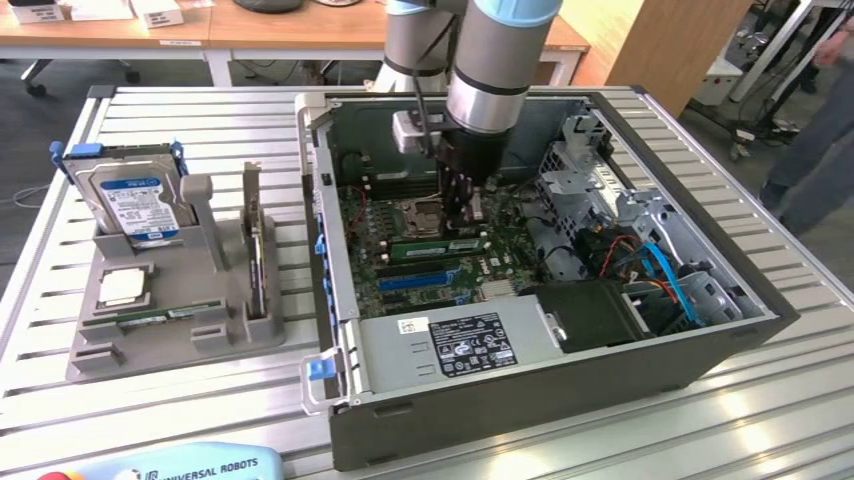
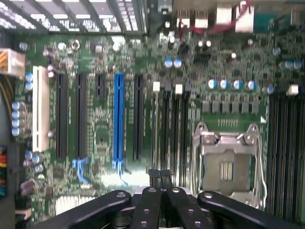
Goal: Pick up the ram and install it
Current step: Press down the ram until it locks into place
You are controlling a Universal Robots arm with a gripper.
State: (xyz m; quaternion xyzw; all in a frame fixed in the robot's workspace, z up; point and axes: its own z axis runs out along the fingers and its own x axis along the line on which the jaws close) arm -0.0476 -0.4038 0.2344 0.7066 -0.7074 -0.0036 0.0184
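My gripper (image 1: 461, 214) reaches down into the open computer case (image 1: 534, 385), over the memory slots next to the processor socket (image 1: 410, 212). Its black fingers (image 2: 148, 200) are shut together. A ram (image 1: 441, 244), a long green stick, stands on edge in a slot on the motherboard directly under the fingertips. In the wrist view this ram (image 2: 154, 138) appears edge-on as a thin line running up to my gripper (image 2: 159, 175). Whether the fingertips touch it I cannot tell. A second, similar ram (image 1: 252, 250) stands in the grey holder (image 1: 174, 335) on the exterior view's left.
The grey holder also carries a silver hard drive (image 1: 134, 200) with a blue label and a small square processor chip (image 1: 123, 287). Cables and a drive cage fill the case's right side. A person (image 1: 814, 140) stands at the far right. A pendant (image 1: 187, 465) lies at the front edge.
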